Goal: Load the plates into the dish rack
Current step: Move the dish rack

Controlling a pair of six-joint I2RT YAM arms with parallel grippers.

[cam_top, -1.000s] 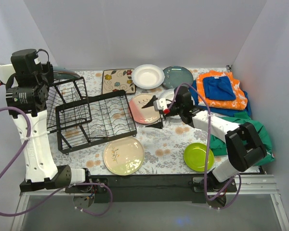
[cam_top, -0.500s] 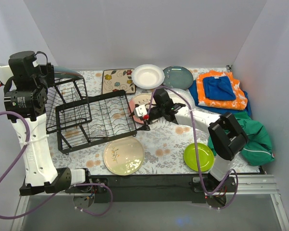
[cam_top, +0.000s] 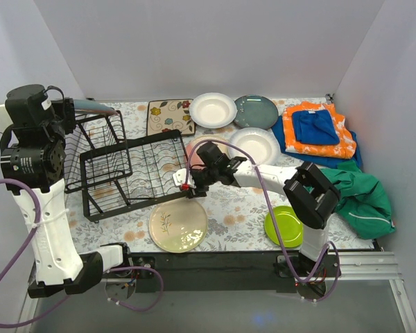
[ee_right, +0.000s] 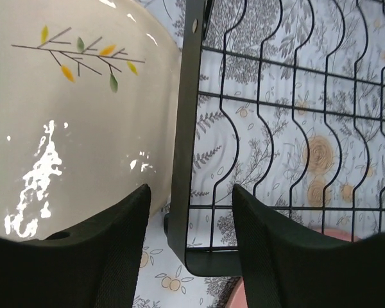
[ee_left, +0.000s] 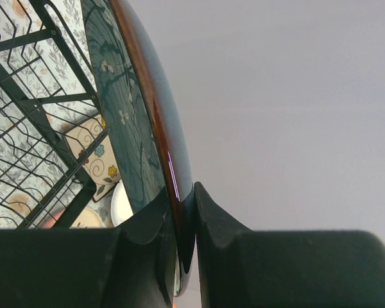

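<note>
The left gripper [ee_left: 181, 196] is high up at the left side, and its jaws are closed tightly on the rim of a dark plate [ee_left: 125, 122]. This plate stands on its edge. In the wrist view its brown rim goes up and away from the fingers [ee_left: 147, 231], and its glossy dark face is turned to the side where the rack wires show. From above, the plate shows only as a thin curved strip. It points to the right from the gripper, in the air over the far left corner of the rack [cam_top: 135, 173].

The rack lies on the table [cam_top: 229, 201] with its long axis from left to right, the right end turned a little to the far side. Its raised wire frame is at the left end.

The right gripper [ee_right: 191, 199] is low at the near right corner of the rack. Its jaws are about half wide and hold nothing. The corner bar of the rack stands between the two fingers, with a gap on each side. Just beside this corner, on the near side, the cream plate [cam_top: 178, 224] lies flat with the sprig face up.

Also flat on the table are the pink plate [cam_top: 194, 149], partly under the right arm, the far white plate [cam_top: 213, 109], the near white plate [cam_top: 258, 143], the second dark plate [cam_top: 256, 111] and the green plate [cam_top: 286, 225].
</note>
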